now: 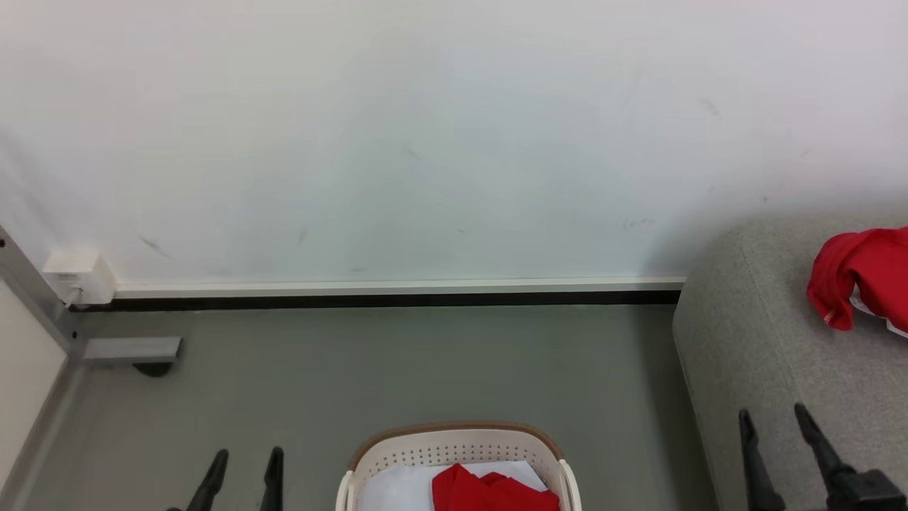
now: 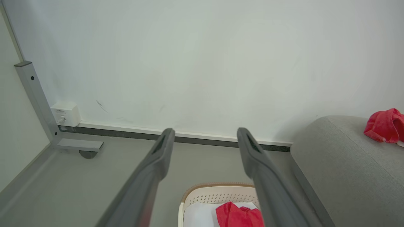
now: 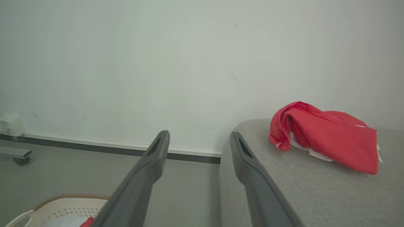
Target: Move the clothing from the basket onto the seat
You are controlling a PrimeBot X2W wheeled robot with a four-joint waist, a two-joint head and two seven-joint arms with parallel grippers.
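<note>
The cream basket (image 1: 454, 446) sits on the floor at the bottom centre of the head view, holding red clothing (image 1: 489, 490) on a white sheet (image 1: 397, 490). Another red garment (image 1: 862, 273) lies on the grey seat (image 1: 752, 341) at the right. My left gripper (image 1: 245, 461) is open, left of the basket, holding nothing. My right gripper (image 1: 773, 422) is open over the seat's front part, also holding nothing. In the left wrist view the basket (image 2: 217, 195) and its clothing (image 2: 238, 216) lie between the fingers. The right wrist view shows the garment (image 3: 325, 135) spread on the seat (image 3: 303, 189).
A white wall with a dark baseboard (image 1: 397, 299) runs behind the grey floor (image 1: 425, 369). A grey metal frame leg with a caster (image 1: 135, 351) and a white wall box (image 1: 78, 275) stand at the left.
</note>
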